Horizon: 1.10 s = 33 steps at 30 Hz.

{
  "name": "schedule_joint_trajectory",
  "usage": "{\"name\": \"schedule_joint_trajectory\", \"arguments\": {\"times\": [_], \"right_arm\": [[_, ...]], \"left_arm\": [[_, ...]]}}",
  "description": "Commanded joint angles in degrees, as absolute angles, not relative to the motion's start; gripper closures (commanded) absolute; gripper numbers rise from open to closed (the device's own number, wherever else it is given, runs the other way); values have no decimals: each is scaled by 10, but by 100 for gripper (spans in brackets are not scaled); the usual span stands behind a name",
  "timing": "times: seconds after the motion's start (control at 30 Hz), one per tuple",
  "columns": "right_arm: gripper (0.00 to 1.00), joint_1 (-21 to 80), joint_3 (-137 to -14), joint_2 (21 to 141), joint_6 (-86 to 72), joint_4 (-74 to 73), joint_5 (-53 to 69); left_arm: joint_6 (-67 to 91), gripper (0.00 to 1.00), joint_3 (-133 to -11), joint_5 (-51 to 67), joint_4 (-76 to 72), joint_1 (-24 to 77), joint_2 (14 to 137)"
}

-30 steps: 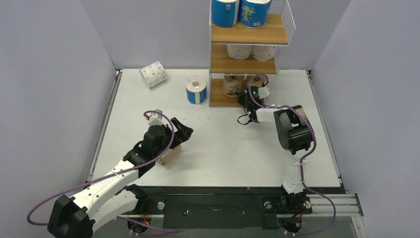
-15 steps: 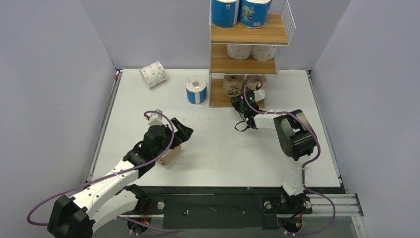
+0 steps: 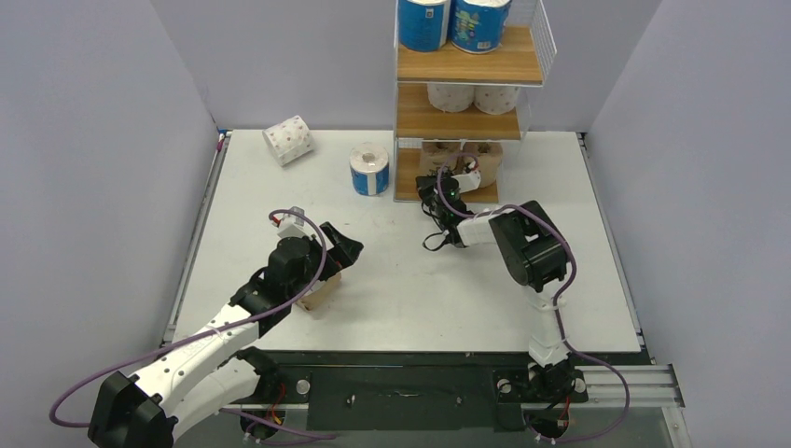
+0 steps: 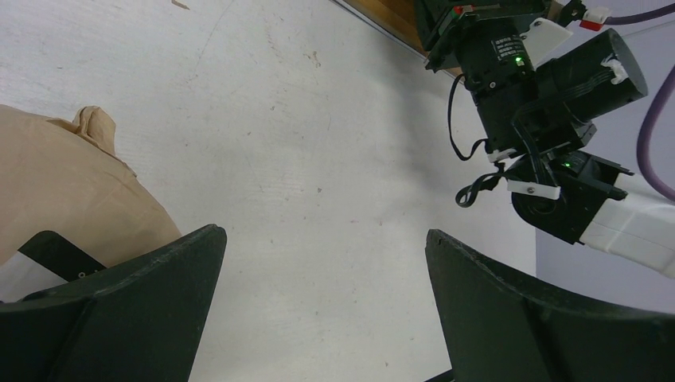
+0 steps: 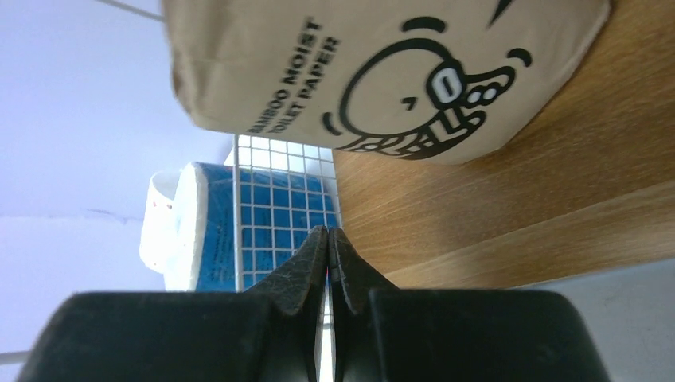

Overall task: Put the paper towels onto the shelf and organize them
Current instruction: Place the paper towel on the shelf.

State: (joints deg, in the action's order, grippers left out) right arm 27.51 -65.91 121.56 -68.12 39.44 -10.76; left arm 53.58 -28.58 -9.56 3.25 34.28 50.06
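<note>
1. My left pincer (image 4: 322, 235) is gaping wide and holding nothing, hovering just beside the kraft roll (image 4: 72, 183) that is lying on the table (image 3: 420, 280).
2. My right pincer (image 5: 328, 235), pinched shut and empty, is sweeping leftward along the foot of the shelf (image 3: 466, 65); I judge the bottom tier not yet settled.
3. A blue roll (image 3: 369, 169) and a dotted roll (image 3: 287, 140) are waiting on the table.
4. The shelf is carrying a kraft pair (image 3: 438, 154) low, white rolls (image 3: 451, 96) midway and blue-wrapped rolls (image 3: 424, 23) on top.
</note>
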Motion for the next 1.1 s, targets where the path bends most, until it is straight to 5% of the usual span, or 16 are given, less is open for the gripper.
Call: {"name": "schedule_joint_trajectory", "arguments": {"times": [0.0, 1.07], "right_arm": [[100, 284, -680, 1239, -727, 489, -170], [100, 235, -620, 1257, -826, 591, -243]], "left_arm": [[530, 4, -288, -95, 13, 339, 495], [532, 4, -284, -94, 12, 338, 497]]}}
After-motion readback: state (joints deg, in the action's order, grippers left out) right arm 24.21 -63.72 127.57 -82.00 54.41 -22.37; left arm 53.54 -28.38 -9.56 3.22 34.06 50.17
